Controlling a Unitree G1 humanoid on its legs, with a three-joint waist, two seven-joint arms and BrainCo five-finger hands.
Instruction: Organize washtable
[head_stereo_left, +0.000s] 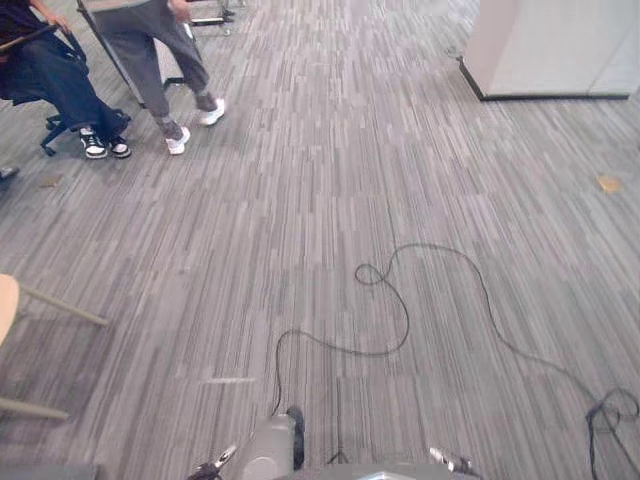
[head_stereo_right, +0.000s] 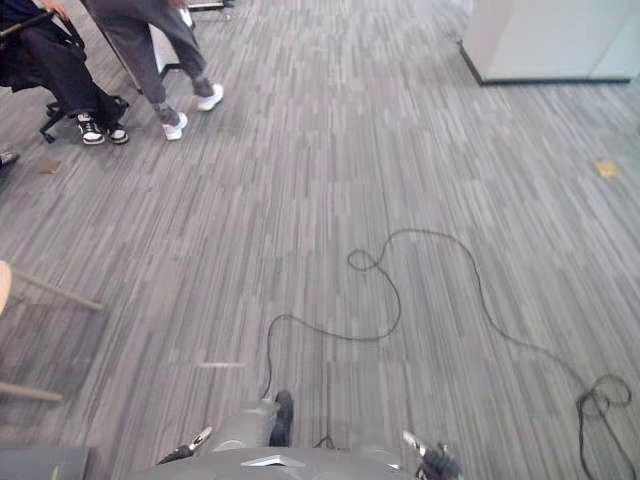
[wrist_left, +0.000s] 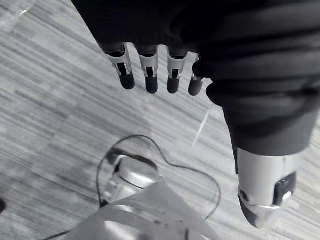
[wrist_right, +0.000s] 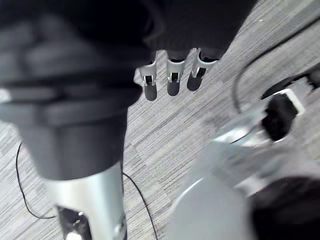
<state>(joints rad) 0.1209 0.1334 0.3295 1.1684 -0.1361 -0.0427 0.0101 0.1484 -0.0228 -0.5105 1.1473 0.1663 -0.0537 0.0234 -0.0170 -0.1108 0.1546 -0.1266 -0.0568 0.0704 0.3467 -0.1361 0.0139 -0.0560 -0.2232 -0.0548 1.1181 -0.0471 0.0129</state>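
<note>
Through the head camera I'm looking down at grey striped carpet (head_stereo_left: 330, 150). A white cabinet (head_stereo_left: 545, 45) stands at the far right. Well to the left of the cabinet a person (head_stereo_left: 150, 45) in grey trousers and white shoes stands, and further left a second person (head_stereo_left: 60, 85) in dark clothes sits. A small brown scrap (head_stereo_left: 609, 184) lies on the carpet, nearer me than the cabinet. A piece of pale wooden furniture (head_stereo_left: 6, 300) shows far to the cabinet's left.

In the left wrist view my left hand (wrist_left: 149, 75) hangs over the carpet with its fingers straight and loose, grasping nothing.

In the right wrist view my right hand (wrist_right: 173, 80) is likewise released and empty.
</note>
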